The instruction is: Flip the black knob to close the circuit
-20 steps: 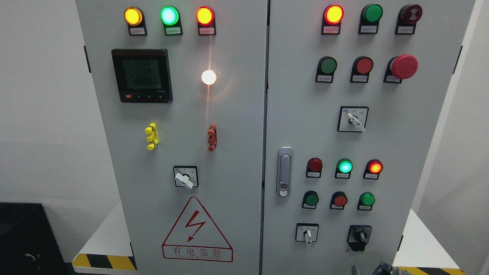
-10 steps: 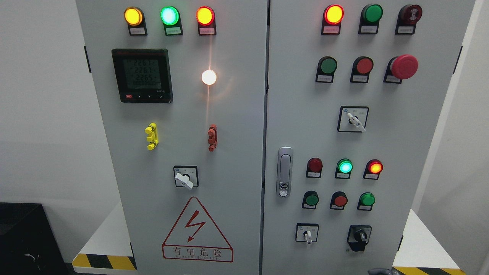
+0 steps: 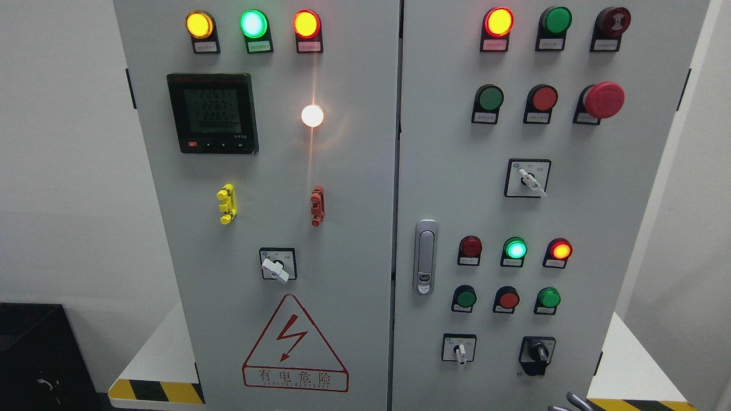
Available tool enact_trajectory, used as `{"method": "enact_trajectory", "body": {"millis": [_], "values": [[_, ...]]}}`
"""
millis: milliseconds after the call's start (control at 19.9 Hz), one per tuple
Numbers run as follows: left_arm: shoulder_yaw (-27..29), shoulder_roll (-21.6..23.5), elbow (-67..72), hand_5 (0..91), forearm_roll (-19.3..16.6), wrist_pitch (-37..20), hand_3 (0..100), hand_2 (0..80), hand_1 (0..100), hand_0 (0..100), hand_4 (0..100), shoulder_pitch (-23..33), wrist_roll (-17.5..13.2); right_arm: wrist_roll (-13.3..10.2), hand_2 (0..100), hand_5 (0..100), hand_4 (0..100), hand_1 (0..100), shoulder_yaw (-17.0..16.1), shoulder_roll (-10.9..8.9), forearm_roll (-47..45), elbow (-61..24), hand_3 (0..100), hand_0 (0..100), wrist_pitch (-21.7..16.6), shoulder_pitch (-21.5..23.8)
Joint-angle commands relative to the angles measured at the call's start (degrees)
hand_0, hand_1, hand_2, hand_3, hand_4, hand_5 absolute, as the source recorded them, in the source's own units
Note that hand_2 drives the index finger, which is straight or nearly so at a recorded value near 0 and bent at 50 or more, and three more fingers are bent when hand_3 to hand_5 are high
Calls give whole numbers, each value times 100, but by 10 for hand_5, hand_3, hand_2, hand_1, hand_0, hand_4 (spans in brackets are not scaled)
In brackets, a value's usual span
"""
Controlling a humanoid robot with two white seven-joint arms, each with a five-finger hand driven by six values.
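Fingers (image 3: 574, 401) of grey metal poke up at the bottom edge of the grey electrical cabinet (image 3: 342, 228), right of the middle; so little shows that I cannot tell whether they are spread or curled, though they are probably the right hand's. They touch nothing on the panel. Just above them, near the lower right corner of the cabinet's right door, sits the black rotary knob (image 3: 537, 353) on its black mount, its grip pointing roughly up and down. Beside it to the left is a white-handled selector switch (image 3: 460, 350) on a square plate. Higher on that door, a green lamp (image 3: 515, 249) glows between two red ones.
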Motion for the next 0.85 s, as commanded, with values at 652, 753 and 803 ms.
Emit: {"method": "enact_trajectory", "body": {"millis": [652,753,803], "values": [[0,-3,-167,0,0,0,0,0,556,120,0,132,-3,314,0,0,0,0,173,18,-473,-21,70,0,-177,211],[0,-3,-167,0,0,0,0,0,556,120,0,132,-3,314,0,0,0,0,173,18,-473,-21,69,0,-177,211],[0,-3,-167,0,0,0,0,0,556,120,0,132,-3,314,0,0,0,0,173,18,-473,-29,68,0,-177,211]]}}
